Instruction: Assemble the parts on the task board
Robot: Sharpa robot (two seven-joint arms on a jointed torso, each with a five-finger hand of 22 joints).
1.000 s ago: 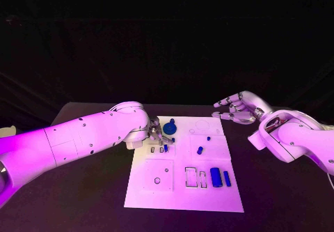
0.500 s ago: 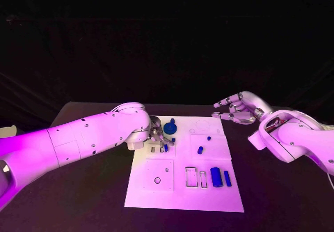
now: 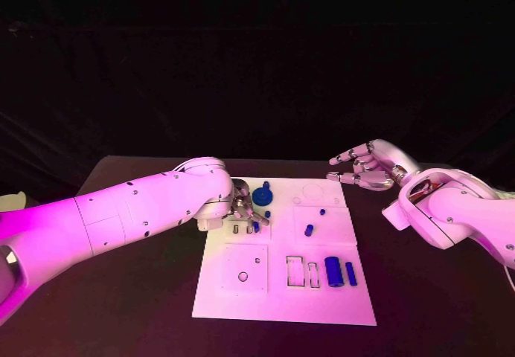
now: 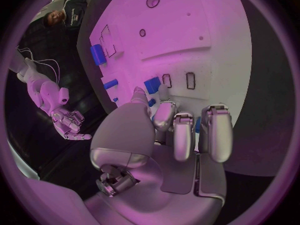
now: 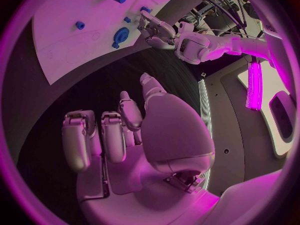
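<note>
Two hands are in front of me, and much of what matters sits half hidden. Starting at the left, my left hand [image 3: 242, 207] hovers low over the far left part of the task board [image 3: 281, 297], mostly covered by its own white forearm in the head view. From the left wrist camera I see its fingers [image 4: 178, 135] curled downward and close together, the thumb reaching toward a small blue block [image 4: 152, 84] near two small rectangular slots. I cannot tell whether thumb and finger actually pinch that block or are only near it.

On the board itself I count, from the head view, one round blue gear-like part [image 3: 262, 197] at the far left, in full view beside the left hand; one short blue peg [image 3: 308, 231] near the middle; one tiny blue piece [image 3: 322, 213] just beyond it, too small to name; and two blue bars at the near right, a thick one [image 3: 333, 271] and a thin one [image 3: 351, 274], lying side by side. Left of these are two empty rectangular outlines.

At the right, my right hand [image 3: 365, 167] hangs above the table just off the board's far right corner, palm turned, fingers [image 5: 112, 135] apart and gently bent, nothing in them.
</note>
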